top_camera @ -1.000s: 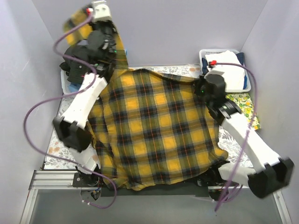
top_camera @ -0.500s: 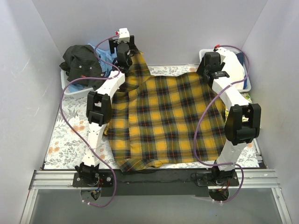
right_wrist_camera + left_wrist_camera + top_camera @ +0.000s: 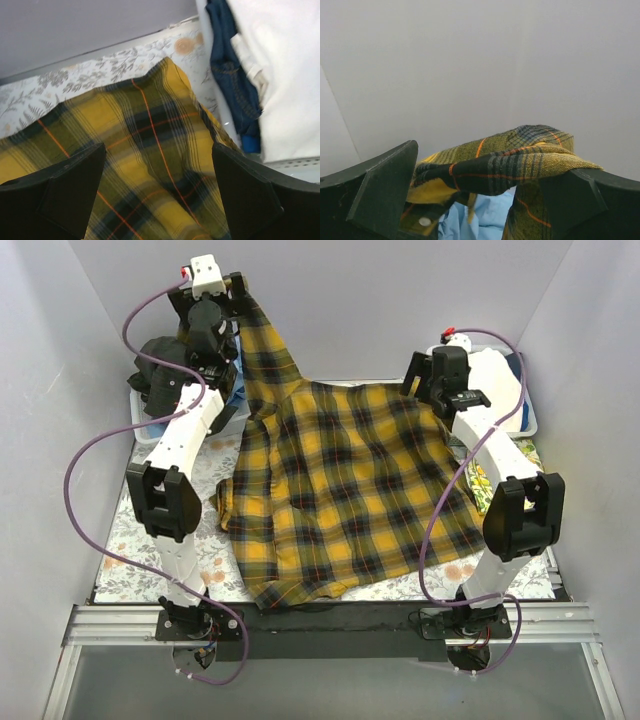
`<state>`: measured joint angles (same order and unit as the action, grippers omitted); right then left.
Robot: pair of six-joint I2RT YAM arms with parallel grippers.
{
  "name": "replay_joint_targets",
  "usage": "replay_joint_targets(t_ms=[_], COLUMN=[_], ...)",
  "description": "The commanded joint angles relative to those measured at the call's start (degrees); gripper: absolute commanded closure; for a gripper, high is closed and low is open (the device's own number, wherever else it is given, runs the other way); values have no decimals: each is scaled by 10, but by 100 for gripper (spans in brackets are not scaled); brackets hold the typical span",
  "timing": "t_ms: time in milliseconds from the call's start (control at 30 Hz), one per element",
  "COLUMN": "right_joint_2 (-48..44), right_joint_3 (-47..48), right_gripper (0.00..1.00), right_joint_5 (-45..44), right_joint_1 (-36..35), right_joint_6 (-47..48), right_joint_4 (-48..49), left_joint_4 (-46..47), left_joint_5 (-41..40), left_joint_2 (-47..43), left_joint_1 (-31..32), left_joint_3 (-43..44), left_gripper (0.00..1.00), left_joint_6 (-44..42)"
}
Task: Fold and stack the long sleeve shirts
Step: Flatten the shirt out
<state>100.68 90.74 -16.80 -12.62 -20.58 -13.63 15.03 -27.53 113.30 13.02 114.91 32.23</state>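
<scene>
Soft, even light fell from above, and shadows were faint around the yellow-and-black plaid flannel shirt (image 3: pixel 340 490). The overhead view was sharp. Between the right claw's (image 3: pixel 157 192) dark fingers the plaid was smeared by motion blur, and the white folded cloth (image 3: pixel 280 75) to that claw's right was nearly washed out. The left claw's (image 3: pixel 480 192) fingers were dim, soft-edged silhouettes.

The yellow-and-black plaid shirt (image 3: pixel 340 490) lies spread on my bench (image 3: pixel 118 558), its far-left end hanging high above it.
</scene>
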Motion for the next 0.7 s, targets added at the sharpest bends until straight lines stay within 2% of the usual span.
replay_joint_targets(t_ms=[0,100,400,500,667], right_joint_2=[-50,-57,-30,6,105], right_joint_3=[-44,-61,-106,-87,5], right_gripper=[6,8,8,8,10], right_joint_5=[58,80,193,217,266], right_joint_1=[-23,-47,-77,-82,-93], right_joint_6=[18,40,60,67,78], right_joint_4=[-4,-12,-40,-52,-94], left_joint_4=[-77,-106,-224,-241,-293], left_joint_5=[34,100,166,185,214], left_joint_2=[-19,-9,98,109,109], left_joint_1=[-4,-4,-2,-2,-2], left_joint_3=[-45,-64,49,57,65], left_gripper=[2,2,2,2,2], left_joint_6=[-10,16,50,51,26])
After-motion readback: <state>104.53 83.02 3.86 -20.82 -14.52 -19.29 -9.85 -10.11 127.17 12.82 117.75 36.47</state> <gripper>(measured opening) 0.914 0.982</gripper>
